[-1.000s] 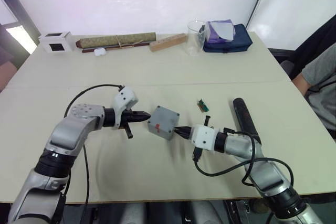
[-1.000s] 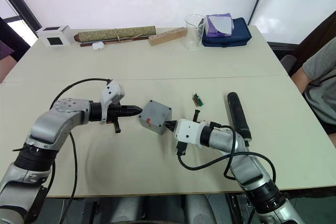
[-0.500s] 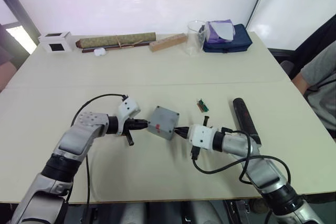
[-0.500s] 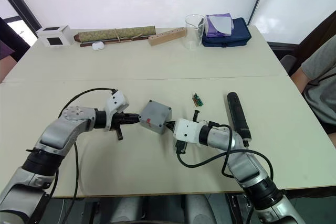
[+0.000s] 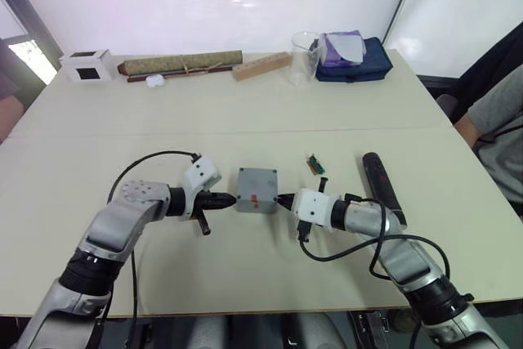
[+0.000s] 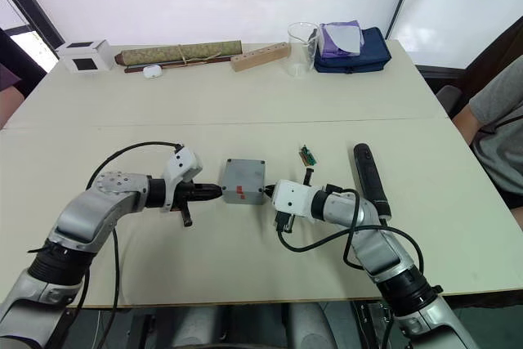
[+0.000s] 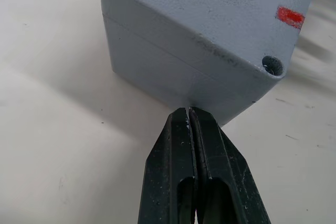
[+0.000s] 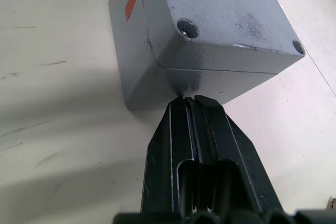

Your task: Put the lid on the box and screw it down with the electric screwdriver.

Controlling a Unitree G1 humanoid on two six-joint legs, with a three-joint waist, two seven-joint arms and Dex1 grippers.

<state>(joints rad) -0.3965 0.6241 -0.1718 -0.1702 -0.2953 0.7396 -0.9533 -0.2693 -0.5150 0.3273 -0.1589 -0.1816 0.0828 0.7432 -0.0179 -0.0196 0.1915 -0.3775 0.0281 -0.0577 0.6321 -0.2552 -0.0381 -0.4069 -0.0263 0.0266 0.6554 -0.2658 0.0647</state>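
The box [image 5: 257, 190] sits mid-counter [image 5: 245, 112] with the lid [image 7: 210, 11] already on it, a red mark on its near face. The left gripper [image 5: 228, 199] has its jaws pressed shut with nothing between them, tips touching the box's left side at a lower corner. The right gripper [image 5: 283, 199] likewise has its jaws closed and empty, tips against the box's right side, so the box lies between the two. The screwdriver [image 5: 382, 185] lies on the counter to the right, well apart from the box, beyond the right arm. Between them, a small green part [image 5: 316, 164] rests on the counter.
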